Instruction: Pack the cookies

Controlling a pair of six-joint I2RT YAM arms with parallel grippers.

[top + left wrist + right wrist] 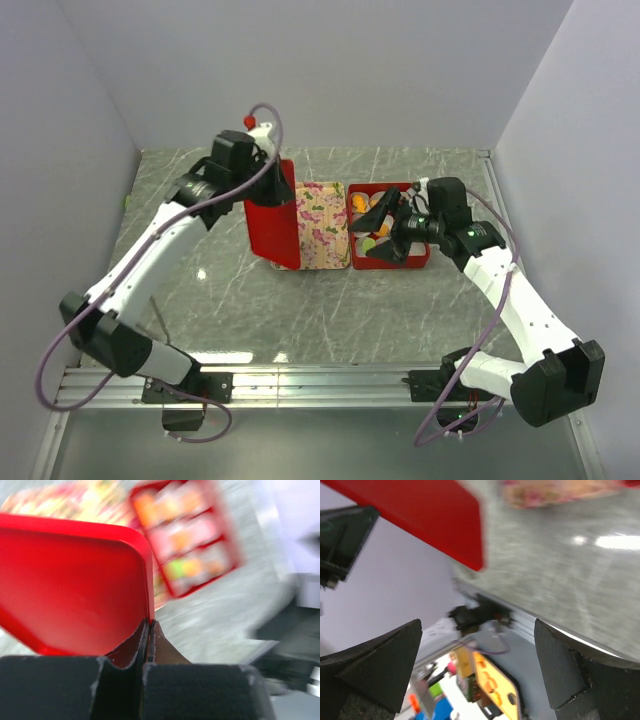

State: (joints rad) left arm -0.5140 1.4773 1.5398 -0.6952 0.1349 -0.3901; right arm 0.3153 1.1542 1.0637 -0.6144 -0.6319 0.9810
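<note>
Both arms reach out from the near edge — lid upright, box open.
Left gripper (150, 626) is pinched tight on the edge of the red lid (274, 222), which stands upright over the grey table (300, 310). The floral tray (323, 225) lies flat between lid and red box (420, 260). Right gripper (386, 238), jaws spread wide, hovers over the box — cookies (380, 201) inside, seemingly in rows, though blurred.
</note>
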